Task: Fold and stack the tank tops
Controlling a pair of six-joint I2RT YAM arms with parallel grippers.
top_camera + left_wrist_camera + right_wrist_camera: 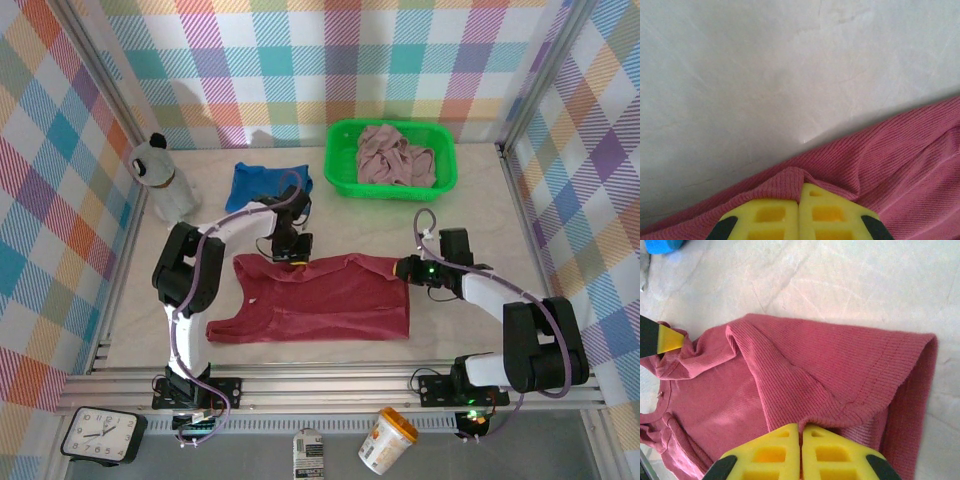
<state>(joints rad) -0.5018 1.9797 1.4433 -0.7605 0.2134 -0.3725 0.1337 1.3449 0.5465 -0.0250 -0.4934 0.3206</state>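
Flat on the table (pixel 480 220) (straps leftward), the dark red tank top (pixel 320 300) has its far edge pinched by the left claw (pixel 799 192), right edge by the right claw (pixel 801 427).

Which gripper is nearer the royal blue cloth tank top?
Left. The left gripper pinches the far edge of the dark red cloth tank top, just on the near side of the royal blue tank top; the right gripper grips the red top's right edge, farther away.

Green basket (pixel 338 160) far back, bottle (pixel 163 178) at left, clock (pixel 100 436) and perhaps a tub (pixel 388 440) in front.
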